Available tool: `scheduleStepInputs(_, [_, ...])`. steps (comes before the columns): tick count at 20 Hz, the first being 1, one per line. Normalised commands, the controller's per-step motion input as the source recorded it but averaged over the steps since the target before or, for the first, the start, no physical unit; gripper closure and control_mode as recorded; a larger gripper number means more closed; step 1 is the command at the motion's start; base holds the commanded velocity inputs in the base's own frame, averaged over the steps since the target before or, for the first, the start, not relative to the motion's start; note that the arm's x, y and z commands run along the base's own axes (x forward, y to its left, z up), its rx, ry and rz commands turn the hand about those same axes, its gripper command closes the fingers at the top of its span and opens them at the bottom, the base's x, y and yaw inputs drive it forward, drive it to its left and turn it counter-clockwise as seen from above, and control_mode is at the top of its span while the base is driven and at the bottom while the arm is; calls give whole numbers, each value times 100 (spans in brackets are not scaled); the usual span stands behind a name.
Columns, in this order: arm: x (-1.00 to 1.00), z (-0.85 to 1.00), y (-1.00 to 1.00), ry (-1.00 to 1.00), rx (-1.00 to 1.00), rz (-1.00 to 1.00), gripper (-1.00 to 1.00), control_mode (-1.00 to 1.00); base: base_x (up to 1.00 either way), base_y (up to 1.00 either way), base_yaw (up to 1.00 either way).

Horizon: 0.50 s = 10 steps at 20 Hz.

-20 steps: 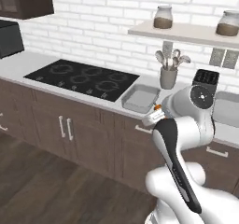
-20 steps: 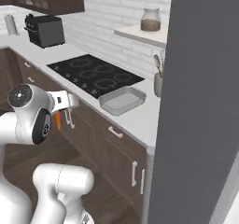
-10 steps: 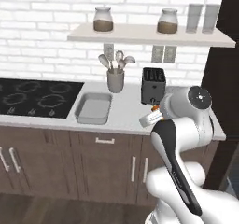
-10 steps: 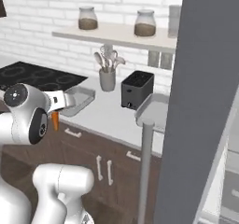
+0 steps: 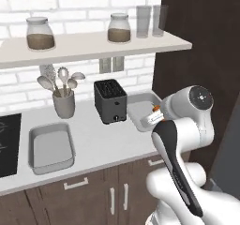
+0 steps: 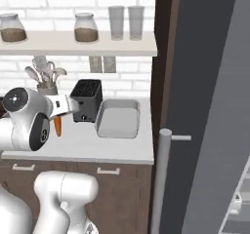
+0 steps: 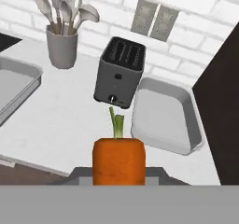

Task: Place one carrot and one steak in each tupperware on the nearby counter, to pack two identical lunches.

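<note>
Hand view: pale counter meets white brick wall.

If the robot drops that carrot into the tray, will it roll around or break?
The carrot looks round and tapered, so it would probably roll a little, curving toward its thin end. The tray's raised rim should stop it. It hangs straight from the shut tool without bending, so it seems stiff and unlikely to break.

Left tupperware — cut off by edge
</note>
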Motion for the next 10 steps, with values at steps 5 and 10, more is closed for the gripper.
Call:
scheduleStepInputs(5, [0, 0, 0, 0, 0, 0, 100, 100, 60, 29, -27])
scheduleStepInputs(10, [6, -6, 2, 0, 0, -2, 100, -100, 28, 17, -7])
